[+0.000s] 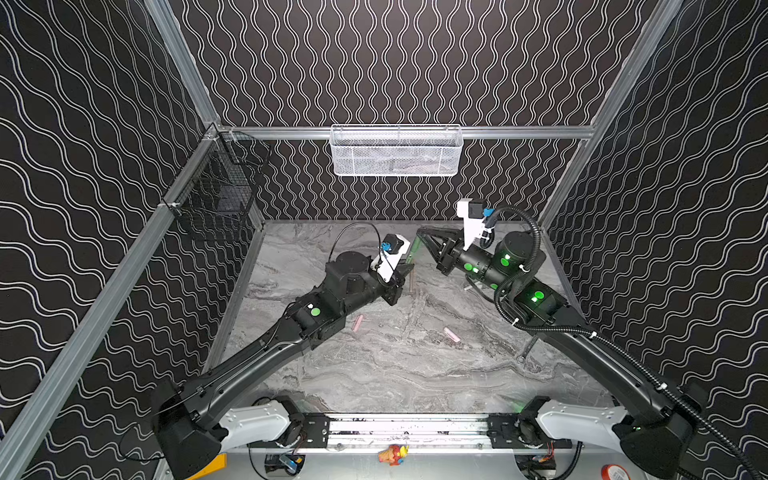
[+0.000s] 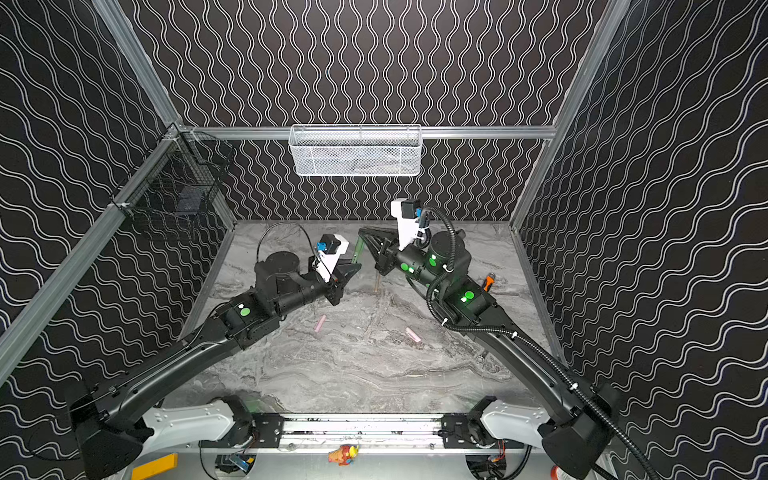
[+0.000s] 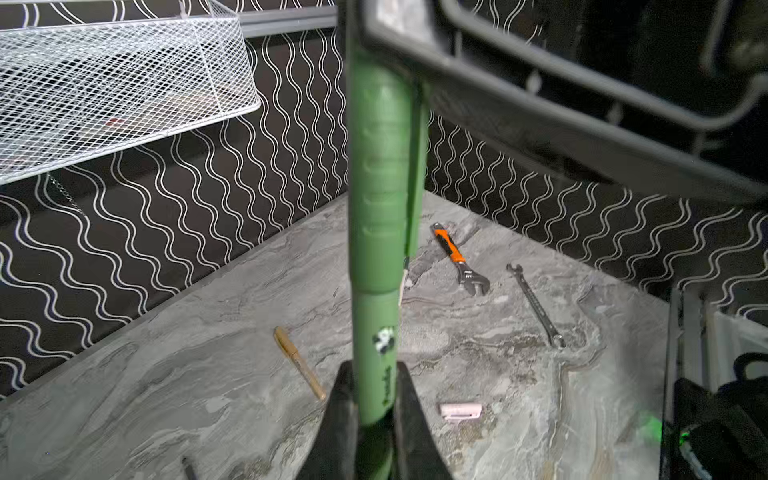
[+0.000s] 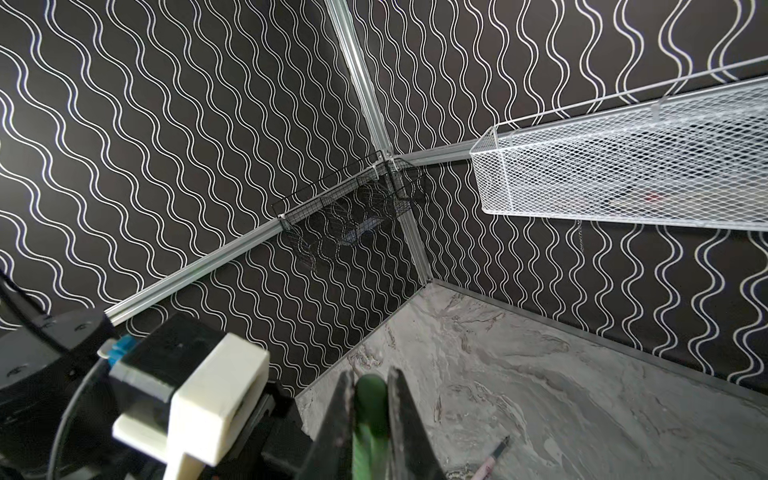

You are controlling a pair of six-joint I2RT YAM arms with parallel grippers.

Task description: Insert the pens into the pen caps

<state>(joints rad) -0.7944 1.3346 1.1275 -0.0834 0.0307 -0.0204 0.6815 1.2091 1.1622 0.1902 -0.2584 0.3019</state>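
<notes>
The table's (image 1: 395, 386) near half lies open, save one pink cap (image 1: 358, 323), a pink pen and a wrench. Farther back, the left arm (image 1: 353, 286) and right arm (image 1: 482, 266) crowd the middle below the white basket (image 1: 397, 151).

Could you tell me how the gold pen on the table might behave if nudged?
The gold pen looks slim and round, so it would probably roll on the smooth table. It seems rigid, likely light to lift.
</notes>
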